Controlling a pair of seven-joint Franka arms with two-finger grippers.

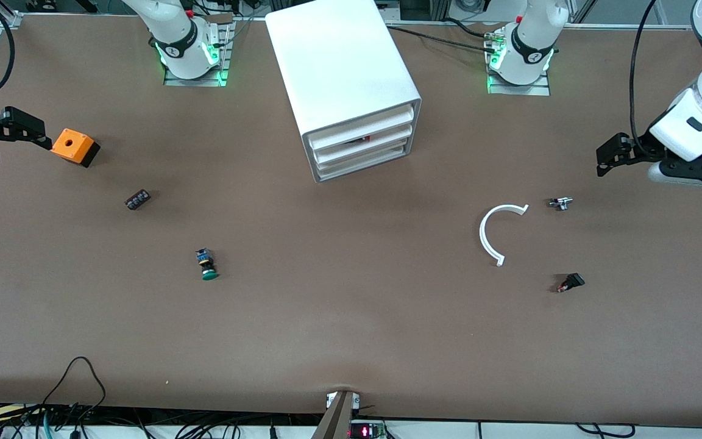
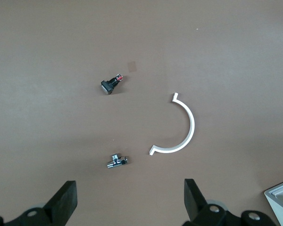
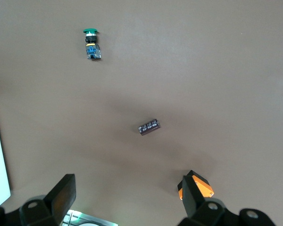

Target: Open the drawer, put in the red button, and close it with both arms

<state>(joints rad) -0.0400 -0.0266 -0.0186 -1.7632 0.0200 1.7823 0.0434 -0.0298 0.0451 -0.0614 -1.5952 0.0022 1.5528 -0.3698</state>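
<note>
The white cabinet (image 1: 345,67) stands at the table's middle, near the arms' bases. Its three drawers look pushed in, with the middle drawer (image 1: 366,149) about flush with the others. A small red and dark bit, the red button (image 1: 363,139), shows in the gap above the middle drawer's front; most of it is hidden. My left gripper (image 1: 608,160) hangs open and empty over the left arm's end of the table, with its fingers (image 2: 66,202) wide apart. My right gripper (image 1: 25,129) hangs open and empty beside the orange box (image 1: 74,146), and its fingers (image 3: 61,195) are also spread.
A green-capped button (image 1: 206,266) and a small dark part (image 1: 137,199) lie toward the right arm's end. A white curved piece (image 1: 494,235), a small metal part (image 1: 560,203) and a small black part (image 1: 570,283) lie toward the left arm's end.
</note>
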